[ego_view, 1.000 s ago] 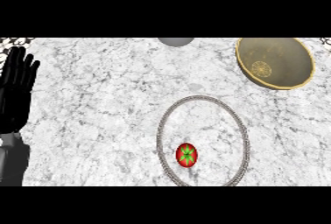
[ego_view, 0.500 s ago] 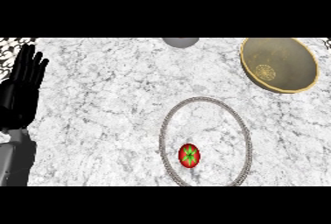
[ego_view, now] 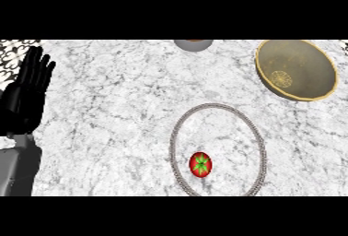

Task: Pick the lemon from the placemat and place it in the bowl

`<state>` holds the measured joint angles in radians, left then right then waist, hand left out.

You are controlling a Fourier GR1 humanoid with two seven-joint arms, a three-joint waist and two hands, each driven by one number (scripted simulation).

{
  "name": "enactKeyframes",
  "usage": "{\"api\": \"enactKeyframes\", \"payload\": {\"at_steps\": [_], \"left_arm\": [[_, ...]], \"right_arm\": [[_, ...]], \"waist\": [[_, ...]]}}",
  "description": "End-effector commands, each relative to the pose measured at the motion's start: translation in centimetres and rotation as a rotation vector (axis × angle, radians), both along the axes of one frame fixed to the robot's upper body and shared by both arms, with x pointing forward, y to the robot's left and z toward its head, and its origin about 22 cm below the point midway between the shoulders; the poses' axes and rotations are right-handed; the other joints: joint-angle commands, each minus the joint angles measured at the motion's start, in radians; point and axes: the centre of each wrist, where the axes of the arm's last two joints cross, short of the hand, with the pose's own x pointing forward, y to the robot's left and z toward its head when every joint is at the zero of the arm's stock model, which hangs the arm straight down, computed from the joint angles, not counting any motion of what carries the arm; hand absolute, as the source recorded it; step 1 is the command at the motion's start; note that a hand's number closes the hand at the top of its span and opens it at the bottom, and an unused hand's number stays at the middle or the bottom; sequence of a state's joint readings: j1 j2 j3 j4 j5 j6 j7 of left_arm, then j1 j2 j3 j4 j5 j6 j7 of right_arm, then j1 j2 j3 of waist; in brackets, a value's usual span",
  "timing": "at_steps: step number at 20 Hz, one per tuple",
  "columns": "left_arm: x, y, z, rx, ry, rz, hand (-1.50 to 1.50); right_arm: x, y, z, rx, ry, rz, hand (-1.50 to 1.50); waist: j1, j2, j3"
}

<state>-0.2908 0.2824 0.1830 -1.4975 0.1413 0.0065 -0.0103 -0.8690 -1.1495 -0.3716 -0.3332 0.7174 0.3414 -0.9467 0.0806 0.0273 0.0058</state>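
Observation:
A small red fruit with a green star-shaped top (ego_view: 200, 164) lies on a round marble-patterned placemat (ego_view: 234, 133) with a beaded grey rim, near the mat's lower left. It looks like a tomato rather than a lemon. The brownish-gold bowl (ego_view: 297, 68) stands at the upper right, with nothing inside it. My left hand (ego_view: 27, 94) rests at the left edge, fingers straight and pointing up, far from the fruit. The right hand does not show.
A grey round object (ego_view: 192, 44) peeks in at the top edge, centre. A patterned patch (ego_view: 15, 46) shows at the top left corner. White marble counter lies between the placemat and the bowl.
The view has shifted slightly, so the bowl, placemat and fruit sit a little further right and lower. The left hand stays raised at the left edge.

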Motion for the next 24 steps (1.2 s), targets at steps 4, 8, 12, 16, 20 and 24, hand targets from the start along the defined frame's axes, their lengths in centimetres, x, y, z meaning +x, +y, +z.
{"api": "enactKeyframes", "payload": {"at_steps": [4,8,12,16,20,24], "left_arm": [[0.1,0.1,-0.6,0.007,0.009,-0.015,0.0],[1.0,0.2,0.4,0.019,0.001,-0.002,0.0],[0.5,-0.9,0.0,0.009,0.01,-0.003,0.0],[0.7,0.1,-0.4,0.001,0.009,0.011,0.0],[0.6,-0.5,0.0,0.014,0.007,0.001,0.0],[0.8,-0.3,0.0,0.006,0.0,0.028,0.0]], "right_arm": [[3.0,2.3,0.7,0.155,0.105,0.24,1.5],[5.3,4.7,2.1,0.11,0.16,0.279,1.5],[7.9,7.4,1.5,0.062,0.236,0.317,1.5],[11.2,11.5,-0.7,0.064,0.29,0.364,1.5],[12.4,13.2,-3.2,0.035,0.334,0.369,1.5],[13.1,14.8,-8.1,0.006,0.321,0.34,1.5]], "waist": [[0.007,-0.001,-0.003],[0.002,0.0,-0.004],[-0.002,-0.007,-0.004],[-0.013,-0.006,-0.005],[-0.016,-0.006,-0.004],[-0.032,-0.007,-0.003]]}}
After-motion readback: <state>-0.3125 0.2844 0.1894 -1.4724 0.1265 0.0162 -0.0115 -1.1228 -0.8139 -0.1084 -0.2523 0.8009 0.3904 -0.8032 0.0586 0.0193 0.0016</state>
